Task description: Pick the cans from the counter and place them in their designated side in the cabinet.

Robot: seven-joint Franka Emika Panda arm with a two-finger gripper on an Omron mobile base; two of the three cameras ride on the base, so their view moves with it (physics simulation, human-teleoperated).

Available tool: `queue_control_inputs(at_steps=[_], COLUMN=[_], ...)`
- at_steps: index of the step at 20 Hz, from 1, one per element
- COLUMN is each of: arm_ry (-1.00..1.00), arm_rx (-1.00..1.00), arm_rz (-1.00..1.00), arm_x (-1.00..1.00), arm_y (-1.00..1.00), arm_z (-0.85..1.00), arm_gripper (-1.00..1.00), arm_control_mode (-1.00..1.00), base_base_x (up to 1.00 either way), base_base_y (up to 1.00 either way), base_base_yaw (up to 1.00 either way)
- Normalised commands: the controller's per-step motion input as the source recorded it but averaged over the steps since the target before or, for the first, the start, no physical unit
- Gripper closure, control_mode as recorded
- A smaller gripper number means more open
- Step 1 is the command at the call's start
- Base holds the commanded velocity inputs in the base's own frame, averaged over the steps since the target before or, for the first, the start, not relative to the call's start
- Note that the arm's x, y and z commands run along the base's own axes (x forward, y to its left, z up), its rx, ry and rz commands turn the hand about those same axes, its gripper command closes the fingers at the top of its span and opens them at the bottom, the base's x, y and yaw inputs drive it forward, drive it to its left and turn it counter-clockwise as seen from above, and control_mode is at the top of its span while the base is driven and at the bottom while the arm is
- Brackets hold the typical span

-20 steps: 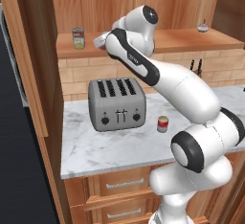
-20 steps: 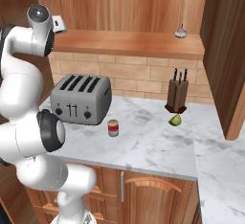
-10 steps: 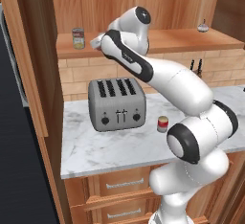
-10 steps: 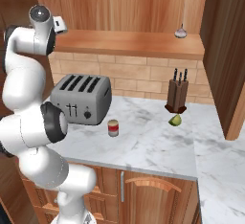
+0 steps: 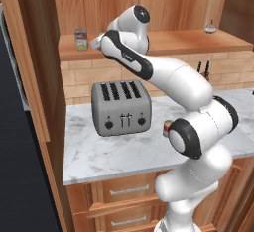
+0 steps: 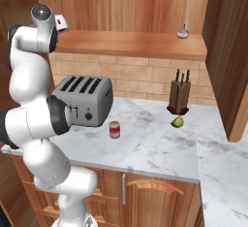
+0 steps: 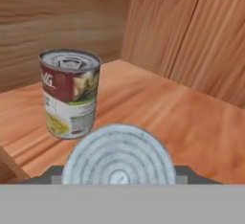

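Can point(image 7: 118, 155): clamped between the fingers, over the cabinet shelf point(image 7: 182, 117).
Advice: lower it upright, beside silver-topped can point(image 7: 70, 93), without touching.

I see a grey four-slot toaster point(image 5: 121, 108) at the brick wall, a dark wooden knife block point(image 6: 178, 95) with a green fruit wedge point(image 6: 177, 121) just beside it, and a silver-topped can point(image 7: 69, 92) upright.
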Motion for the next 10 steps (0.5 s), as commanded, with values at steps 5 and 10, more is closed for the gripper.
queue_control_inputs(at_steps=[5, 10], arm_ry=[0.01, -0.04], arm_rx=[-0.01, 0.0], arm_rz=[0.01, 0.03], arm_x=[0.24, 0.17], arm_y=[0.06, 0.05], arm_z=[-0.02, 0.01], arm_gripper=[-1.0, -1.0], arm_control_mode=[-1.0, -1.0], base_base_x=[0.0, 0.0], base_base_y=[0.0, 0.0], base_base_yaw=[0.0, 0.0])
